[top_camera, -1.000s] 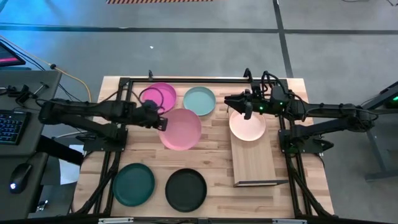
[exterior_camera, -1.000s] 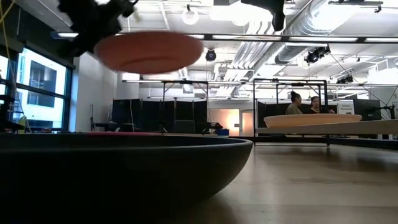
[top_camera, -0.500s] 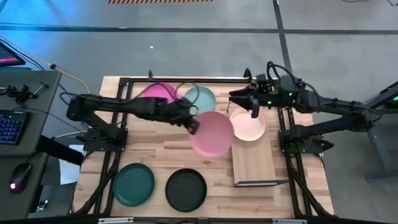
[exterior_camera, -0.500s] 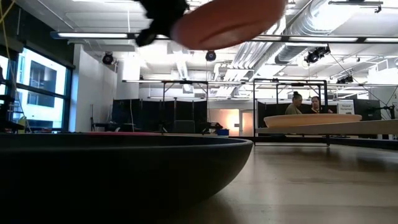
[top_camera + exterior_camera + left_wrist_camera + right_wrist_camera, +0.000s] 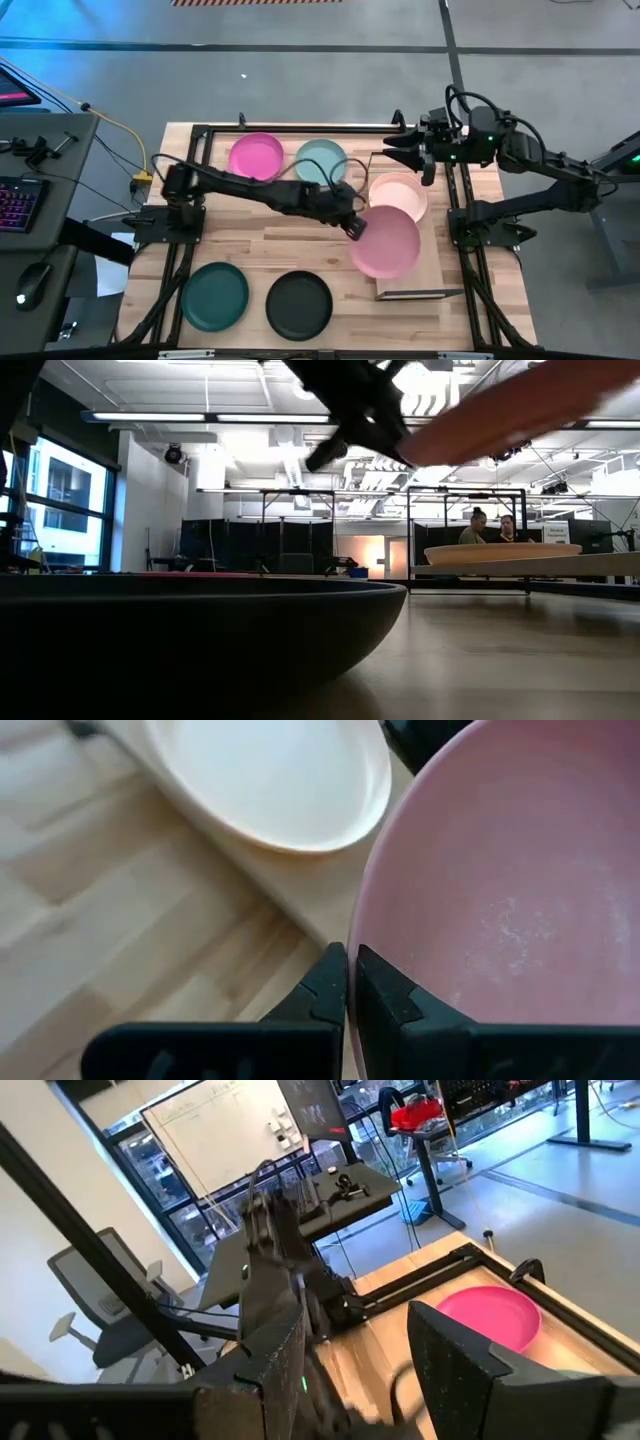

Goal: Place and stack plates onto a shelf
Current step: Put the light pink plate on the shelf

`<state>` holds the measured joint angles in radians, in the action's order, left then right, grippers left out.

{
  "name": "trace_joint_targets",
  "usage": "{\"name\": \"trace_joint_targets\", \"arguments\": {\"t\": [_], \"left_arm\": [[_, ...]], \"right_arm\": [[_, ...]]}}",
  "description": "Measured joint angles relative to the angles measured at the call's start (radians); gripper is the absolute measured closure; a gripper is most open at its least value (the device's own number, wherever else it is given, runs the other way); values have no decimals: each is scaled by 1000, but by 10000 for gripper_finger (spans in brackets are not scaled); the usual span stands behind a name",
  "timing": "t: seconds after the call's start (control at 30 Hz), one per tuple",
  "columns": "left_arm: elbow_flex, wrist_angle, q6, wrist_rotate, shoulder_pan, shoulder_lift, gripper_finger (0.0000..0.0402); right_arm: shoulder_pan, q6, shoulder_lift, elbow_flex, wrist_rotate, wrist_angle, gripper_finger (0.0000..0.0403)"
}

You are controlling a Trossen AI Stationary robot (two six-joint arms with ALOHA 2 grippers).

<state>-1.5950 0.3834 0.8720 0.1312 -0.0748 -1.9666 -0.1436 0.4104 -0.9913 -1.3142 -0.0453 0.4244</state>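
My left gripper (image 5: 352, 226) is shut on the light pink plate (image 5: 386, 241), which hangs in the air over the near half of the shelf (image 5: 404, 284). The cream-peach plate (image 5: 399, 193) rests on the shelf's far half. My right gripper (image 5: 405, 157) is open and empty, raised above the shelf's far end. The magenta plate (image 5: 256, 157) and the pale teal plate (image 5: 320, 160) lie at the table's far side. The dark green plate (image 5: 215, 295) and the black plate (image 5: 298, 304) lie at its near side. My left gripper pinches the pink plate's rim (image 5: 362, 935) on the plate's left side, one finger (image 5: 322, 992) outside the rim and one (image 5: 388, 1002) inside. The fingers come from the table's left. The plate (image 5: 500, 418) is lifted clear above the shelf and tilted, its right side higher.
The black wire frame (image 5: 420, 294) edges the shelf's near end. Black rails (image 5: 300, 128) run along the table's far edge and sides. In the low view the black plate (image 5: 200, 630) fills the foreground, and people sit in the room behind (image 5: 488, 525).
My left gripper has carried the pink plate from the table's middle toward the right and near edges, to above the shelf's near half. The plate has stayed lifted and has tipped. My right gripper has drawn back a little toward the right edge.
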Motion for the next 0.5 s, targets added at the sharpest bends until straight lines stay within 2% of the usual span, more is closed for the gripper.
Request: {"name": "trace_joint_targets", "arguments": {"t": [0.23, 0.5], "left_arm": [[-16, -141, 16, -68, -16, -120, 402], [-16, -213, 32, -97, -21, -204, 401]], "right_arm": [[1, 94, -10, 8, 24, 6, 242], [1, 132, -44, 8, 120, -1, 242]]}}
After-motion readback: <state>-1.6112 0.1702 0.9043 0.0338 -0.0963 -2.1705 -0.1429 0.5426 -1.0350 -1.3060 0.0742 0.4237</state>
